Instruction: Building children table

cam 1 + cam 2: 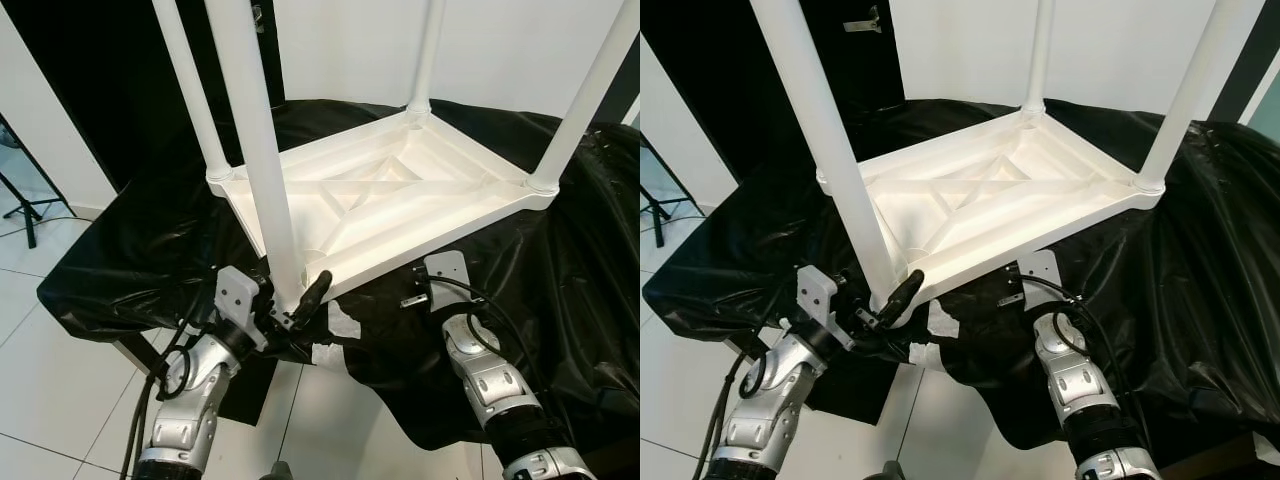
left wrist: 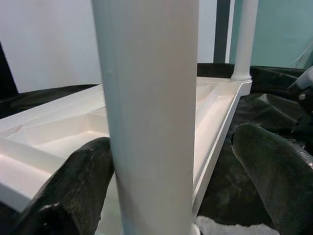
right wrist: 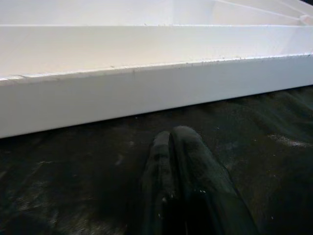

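White plastic, the children's table lay upside down on black sheeting, four legs pointing up; it looked light, stiff and smooth enough to slip. My left gripper stood with its fingers apart around the base of the nearest leg, the likeliest place to take hold. My right gripper, fingers pressed together, rested on the sheeting just beside the table's rim, whose loose folds could snag.
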Controlling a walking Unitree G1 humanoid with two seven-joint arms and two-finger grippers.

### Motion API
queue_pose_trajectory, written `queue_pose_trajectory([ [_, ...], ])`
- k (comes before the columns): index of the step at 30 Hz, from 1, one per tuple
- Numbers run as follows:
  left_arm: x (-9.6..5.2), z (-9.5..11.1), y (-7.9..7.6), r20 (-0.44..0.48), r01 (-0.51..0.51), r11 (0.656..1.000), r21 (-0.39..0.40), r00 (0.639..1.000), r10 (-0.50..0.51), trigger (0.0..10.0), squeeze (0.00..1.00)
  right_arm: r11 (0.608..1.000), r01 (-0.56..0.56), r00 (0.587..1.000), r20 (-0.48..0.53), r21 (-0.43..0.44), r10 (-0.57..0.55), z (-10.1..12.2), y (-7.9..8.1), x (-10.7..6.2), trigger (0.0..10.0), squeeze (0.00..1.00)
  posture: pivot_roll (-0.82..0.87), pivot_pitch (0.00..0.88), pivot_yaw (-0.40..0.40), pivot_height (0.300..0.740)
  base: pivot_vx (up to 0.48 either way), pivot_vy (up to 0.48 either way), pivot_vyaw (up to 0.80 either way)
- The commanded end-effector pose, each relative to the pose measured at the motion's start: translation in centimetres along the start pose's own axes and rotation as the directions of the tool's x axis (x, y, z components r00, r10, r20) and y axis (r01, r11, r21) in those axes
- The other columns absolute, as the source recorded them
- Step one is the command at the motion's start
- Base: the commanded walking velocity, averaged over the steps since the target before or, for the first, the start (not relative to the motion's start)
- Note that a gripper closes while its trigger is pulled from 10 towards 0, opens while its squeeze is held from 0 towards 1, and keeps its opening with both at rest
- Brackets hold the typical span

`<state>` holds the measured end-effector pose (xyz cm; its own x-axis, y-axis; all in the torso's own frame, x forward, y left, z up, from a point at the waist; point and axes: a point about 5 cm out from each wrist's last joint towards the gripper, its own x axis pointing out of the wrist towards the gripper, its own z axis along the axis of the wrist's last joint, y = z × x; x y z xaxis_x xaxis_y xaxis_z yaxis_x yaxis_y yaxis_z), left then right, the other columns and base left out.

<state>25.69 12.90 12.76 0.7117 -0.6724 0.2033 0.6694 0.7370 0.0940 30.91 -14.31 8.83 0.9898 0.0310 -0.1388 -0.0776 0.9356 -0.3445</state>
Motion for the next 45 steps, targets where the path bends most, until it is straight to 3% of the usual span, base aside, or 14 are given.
queue_pose_trajectory([
  [1,-0.3,-0.8,0.1,-0.031,-0.061,0.998,0.01,0.998,0.061,10.0,0.0,1.0,0.004,1.0,-0.017,-0.004,-0.004,-0.3,0.1,0.0,10.0,0.0,0.09,0.0,0.025,0.74,0.0,0.0,0.0],
  [9,0.7,-1.2,-1.3,-0.021,-0.04,0.999,-0.015,0.999,0.04,10.0,0.0,1.0,0.03,0.999,0.022,-0.001,-0.03,0.2,-0.3,0.0,10.0,0.0,0.08,0.0,0.028,0.74,0.0,0.0,0.0],
  [25,0.4,-1.7,-1.6,-0.033,-0.034,0.999,-0.031,0.999,0.033,10.0,0.0,0.999,0.049,0.999,-0.007,0.011,-0.048,-0.2,-0.5,0.0,10.0,0.0,0.07,0.0,0.028,0.74,0.0,0.0,0.0],
  [34,-0.6,-1.4,-2.2,0.0,0.051,0.995,-0.087,0.999,-0.051,10.0,0.0,0.999,0.053,0.998,-0.02,0.009,-0.053,-0.4,-0.6,0.0,10.0,0.0,0.08,0.0,0.027,0.74,0.0,0.0,0.0],
  [42,-0.3,-1.0,-2.7,0.032,0.107,0.988,-0.113,0.994,-0.104,10.0,0.0,0.999,0.05,0.998,-0.023,0.005,-0.05,-0.4,-0.5,0.1,10.0,0.0,0.07,0.0,0.028,0.74,0.0,0.0,0.0],
  [44,0.0,-0.7,-2.9,0.051,0.13,0.981,-0.141,0.991,-0.124,10.0,0.0,0.999,0.051,0.998,-0.024,0.004,-0.051,-0.5,-0.5,0.1,10.0,0.0,0.07,0.0,0.03,0.74,0.0,0.0,0.0],
  [45,0.2,-0.3,-3.4,0.081,0.196,0.961,-0.197,0.98,-0.183,10.0,0.0,0.998,0.055,0.998,-0.026,0.003,-0.055,-0.5,-0.6,0.0,10.0,0.0,0.06,0.0,0.032,0.74,0.0,0.0,0.0],
])
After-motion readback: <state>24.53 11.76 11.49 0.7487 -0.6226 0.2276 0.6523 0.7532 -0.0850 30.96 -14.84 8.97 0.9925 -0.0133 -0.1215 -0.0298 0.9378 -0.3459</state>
